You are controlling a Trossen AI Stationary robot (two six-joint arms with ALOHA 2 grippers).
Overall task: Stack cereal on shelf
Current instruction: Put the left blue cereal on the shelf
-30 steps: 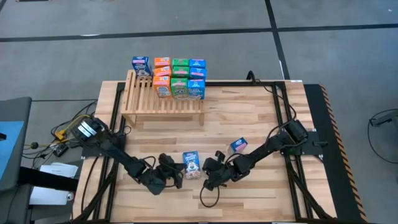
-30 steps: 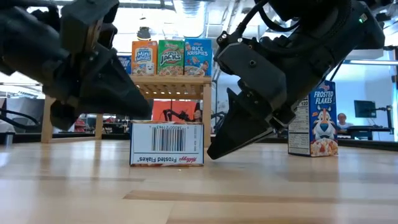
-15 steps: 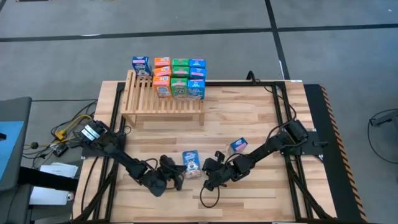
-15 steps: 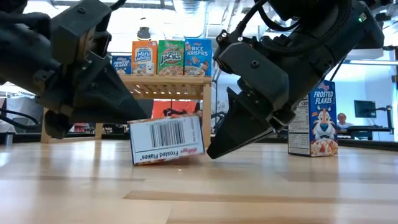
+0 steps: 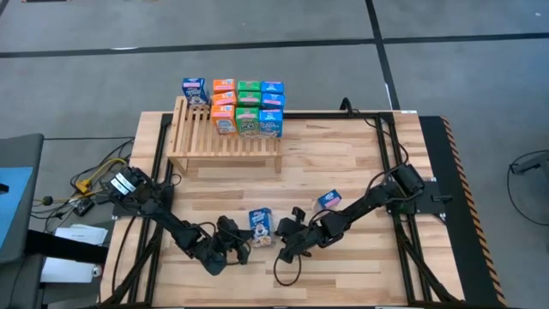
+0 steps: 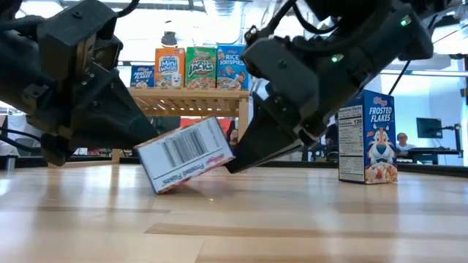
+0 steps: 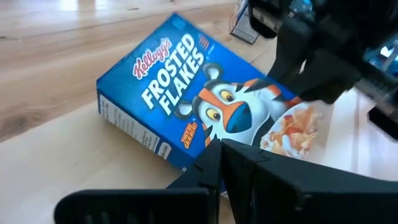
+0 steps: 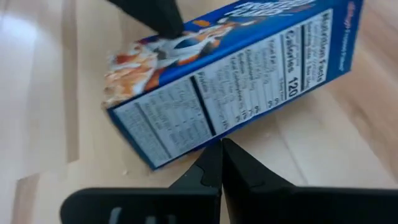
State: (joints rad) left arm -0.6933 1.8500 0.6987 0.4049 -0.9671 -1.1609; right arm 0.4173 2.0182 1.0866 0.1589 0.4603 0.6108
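Frosted Flakes box (image 6: 184,162) now tilted, one edge raised off table (image 6: 292,219)

At frame centre the tilted Frosted Flakes box (image 7: 205,112) is bright blue with white lettering, an orange-and-white tiger and pale flakes; its underside (image 6: 184,153) is white with a black barcode. At upper left, orange, green and blue cereal boxes (image 5: 248,107) sit on the pale-wood slatted shelf (image 5: 225,140).

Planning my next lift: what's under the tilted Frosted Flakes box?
The box tips on one edge. The right hand, shut, wedges under its raised side; the table shows beneath. The contact point is hidden.
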